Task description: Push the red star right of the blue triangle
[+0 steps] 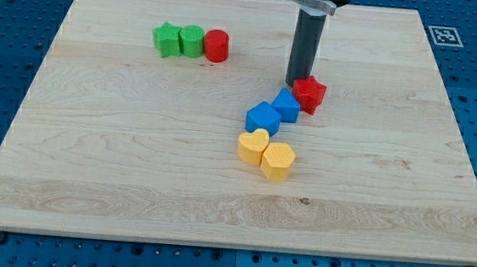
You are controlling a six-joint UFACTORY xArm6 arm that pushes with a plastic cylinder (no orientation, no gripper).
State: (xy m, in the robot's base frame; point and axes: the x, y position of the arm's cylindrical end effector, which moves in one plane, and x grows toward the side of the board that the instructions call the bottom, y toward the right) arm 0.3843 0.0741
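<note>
Inspecting: one camera view of a wooden tabletop (pixel 133 176) on a blue perforated base.
Arm: a straight dark rod comes down from the tabletop's top edge, slightly right of its middle; no claw is fitted, so there is nothing to open or close and nothing is held.
My tip (pixel 299 84): set down on the wood at the upper-left side of the red star, touching it or just short of it; the view does not settle which.
Red star (pixel 310 94): lies right of the tabletop's centre, in the upper half, well clear of the right edge.
Blue triangle (pixel 287 105): lies just beside the red star on its lower-left side, the two appearing to touch; its shape is not clearly made out from this angle.
Blue cube (pixel 263 117): sits against the blue triangle on the lower-left, forming a diagonal row with it and the red star.
Yellow heart (pixel 253 146): lies just below the blue cube, near the tabletop's centre.
Yellow hexagon (pixel 277 161): touches the yellow heart on its lower-right side.
Green star (pixel 167 40): lies towards the top-left corner, first in a tight row.
Green block (pixel 192 41): middle of that row, exact shape unclear.
Red cylinder (pixel 216 46): right end of that row.
Marker: a printed tag (pixel 442 35) sits at the top-right corner.
</note>
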